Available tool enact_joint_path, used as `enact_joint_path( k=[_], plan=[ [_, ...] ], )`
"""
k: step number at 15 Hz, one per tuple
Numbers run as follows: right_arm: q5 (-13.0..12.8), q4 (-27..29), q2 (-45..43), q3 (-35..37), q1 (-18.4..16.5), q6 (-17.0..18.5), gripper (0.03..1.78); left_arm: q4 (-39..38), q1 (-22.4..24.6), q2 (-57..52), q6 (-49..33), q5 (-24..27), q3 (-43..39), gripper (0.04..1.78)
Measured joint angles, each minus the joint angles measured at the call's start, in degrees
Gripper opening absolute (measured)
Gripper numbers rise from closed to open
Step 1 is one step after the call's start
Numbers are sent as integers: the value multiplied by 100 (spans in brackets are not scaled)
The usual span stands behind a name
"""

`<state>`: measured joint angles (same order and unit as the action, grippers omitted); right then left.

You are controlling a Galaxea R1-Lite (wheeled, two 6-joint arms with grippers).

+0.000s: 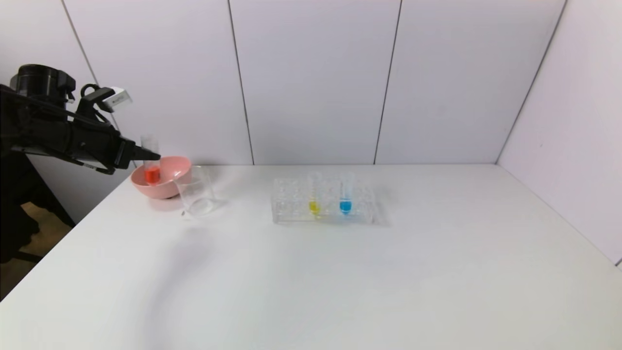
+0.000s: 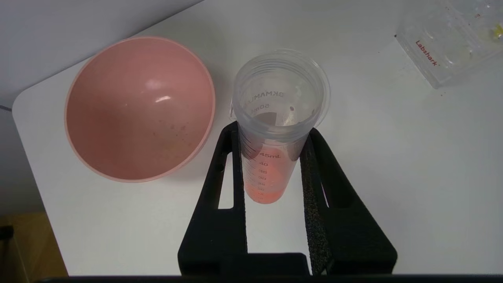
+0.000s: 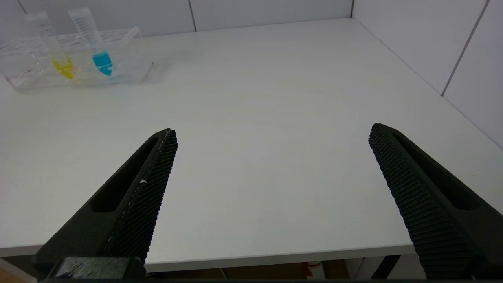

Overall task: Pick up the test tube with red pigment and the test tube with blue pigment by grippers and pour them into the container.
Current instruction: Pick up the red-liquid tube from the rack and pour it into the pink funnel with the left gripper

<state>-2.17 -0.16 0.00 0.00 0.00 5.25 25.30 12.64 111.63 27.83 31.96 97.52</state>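
My left gripper (image 1: 143, 154) is at the far left above the table, shut on the test tube with red pigment (image 1: 152, 174). The tube hangs upright in front of the pink bowl. In the left wrist view both black fingers of that left gripper (image 2: 272, 129) press the tube's (image 2: 267, 173) sides well below its open rim, with orange-red liquid in the tip. The container (image 1: 196, 192), a clear glass beaker, stands just right of the bowl. The test tube with blue pigment (image 1: 345, 204) (image 3: 103, 63) stands in the clear rack. My right gripper (image 3: 273, 131) hangs open and empty over the table's near edge, out of the head view.
A pink bowl (image 1: 167, 187) (image 2: 137, 110) sits at the table's back left corner. The clear rack (image 1: 291, 209) (image 3: 23, 78) (image 2: 444, 51) at the middle back also holds a yellow-liquid tube (image 1: 314, 206) (image 3: 65, 68). White walls close the back and right sides.
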Motion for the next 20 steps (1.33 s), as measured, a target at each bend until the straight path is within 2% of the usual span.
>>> enact_joint_path(
  k=[4, 6, 12, 15, 20],
  plan=[
    [-2, 0, 0, 0, 0, -2, 177, 1571, -241, 411, 238, -427, 1408, 43],
    [-2, 0, 0, 0, 0, 0, 177, 2035, -319, 560, 573, -686, 1651, 43],
    [-2, 0, 0, 0, 0, 0, 177, 2280, -484, 675, 1704, -1298, 1738, 43],
    [0, 0, 0, 0, 0, 0, 177, 2380, -584, 692, 2434, -1865, 1744, 43],
    [-2, 0, 0, 0, -2, 0, 177, 2354, -857, 786, 2961, -2612, 1805, 43]
  ],
)
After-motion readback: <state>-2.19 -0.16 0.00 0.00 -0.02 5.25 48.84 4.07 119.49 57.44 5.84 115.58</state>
